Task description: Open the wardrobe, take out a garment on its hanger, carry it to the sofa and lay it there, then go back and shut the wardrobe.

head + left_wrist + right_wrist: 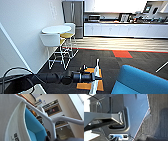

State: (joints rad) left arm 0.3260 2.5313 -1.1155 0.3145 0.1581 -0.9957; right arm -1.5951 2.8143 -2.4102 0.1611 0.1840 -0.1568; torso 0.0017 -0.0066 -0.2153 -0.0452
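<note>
One sofa (142,81) shows in the head view, its turquoise back and seat at about five o'clock, and one black left arm reaches in from eight o'clock toward the middle bottom, ending in the left gripper (96,75) near six o'clock. From it one slim whitish hanger (97,65) rises, with a strip of the white garment (93,88) hanging below it at six o'clock; the gripper is at the hanger, but whether its fingers are clenched or released on it cannot be told. In the left wrist view the hanger (50,119) is one white forked bar crossing close to the camera, the garment (11,117) draped large beside it with a printed label on its edge, and the sofa (33,126) turquoise just behind both. Two white chairs (53,41) stand at one round white table (56,29) near eleven o'clock, against the white wall. One orange carpet tile (87,85) lies under the gripper and one red tile (122,53) at three o'clock, on dark carpet between arm and sofa. One steel fridge (73,15) stands at twelve o'clock beside a long white kitchen counter (125,30). The right wrist view gives dark carpet (159,116) and robot parts, and the right gripper's fingers cannot be told.
</note>
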